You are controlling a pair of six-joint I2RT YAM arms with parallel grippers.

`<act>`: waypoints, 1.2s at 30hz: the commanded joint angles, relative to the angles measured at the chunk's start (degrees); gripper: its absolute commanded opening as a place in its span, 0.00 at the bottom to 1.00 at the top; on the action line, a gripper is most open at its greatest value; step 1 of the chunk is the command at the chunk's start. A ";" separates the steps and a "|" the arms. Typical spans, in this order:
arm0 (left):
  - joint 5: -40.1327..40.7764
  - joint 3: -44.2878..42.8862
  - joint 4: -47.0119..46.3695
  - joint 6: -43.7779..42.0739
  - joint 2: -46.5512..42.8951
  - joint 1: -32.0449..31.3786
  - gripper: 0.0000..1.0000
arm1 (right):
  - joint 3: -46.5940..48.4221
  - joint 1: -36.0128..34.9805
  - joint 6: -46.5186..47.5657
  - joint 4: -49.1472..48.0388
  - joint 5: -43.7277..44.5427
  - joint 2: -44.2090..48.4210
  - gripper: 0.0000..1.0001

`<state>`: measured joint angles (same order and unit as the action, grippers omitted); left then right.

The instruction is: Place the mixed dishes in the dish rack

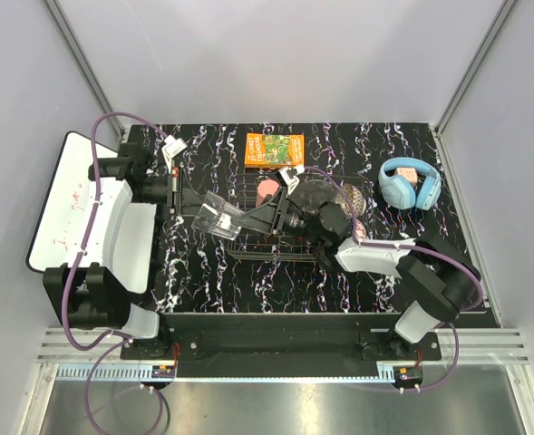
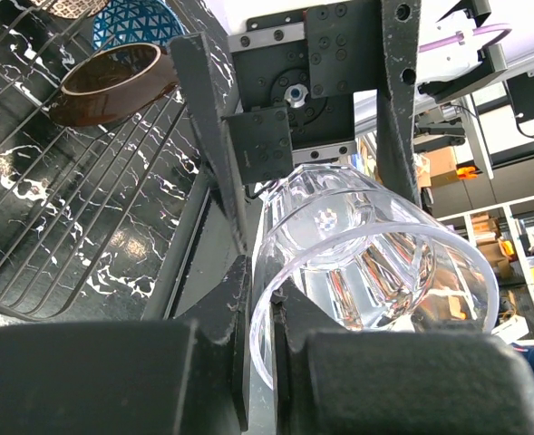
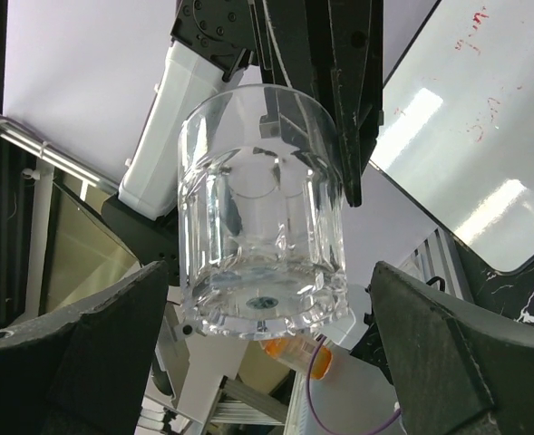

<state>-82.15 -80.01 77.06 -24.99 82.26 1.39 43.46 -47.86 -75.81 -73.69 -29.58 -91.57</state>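
**Glass cup mid-air between both claws**
The left gripper [image 2: 262, 362] is clamped on the rim wall of the small clear glass cup [image 3: 262, 208]. The cup lies on its side, its axis running sideways, base first, into the right gripper [image 3: 268, 272]. That gripper stands wide, one finger on either side of the base. The dish rack [image 1: 267, 249] lies below, on the right gripper's side. In my judgement the right arm takes over next.

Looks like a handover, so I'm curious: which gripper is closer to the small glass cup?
Left. The left gripper clamps the small clear glass cup between its fingers; the right gripper is open, its fingers flanking the cup without touching.
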 commanded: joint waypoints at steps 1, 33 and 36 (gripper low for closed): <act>-13.92 -1.20 0.73 -0.58 0.27 -0.16 0.00 | 3.91 -0.40 -1.97 -7.26 -1.53 -2.03 1.00; 5.14 -3.75 11.45 -19.56 0.54 1.33 0.98 | 6.64 0.12 2.47 7.83 -8.20 1.73 0.00; 10.06 -4.36 11.28 -19.92 -2.45 4.75 0.99 | 9.78 0.57 15.35 32.57 -8.04 7.97 0.00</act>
<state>-78.28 -82.04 78.76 -41.06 85.03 2.57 49.47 -48.25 -75.26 -63.90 -35.94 -93.58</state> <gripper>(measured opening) 0.981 0.751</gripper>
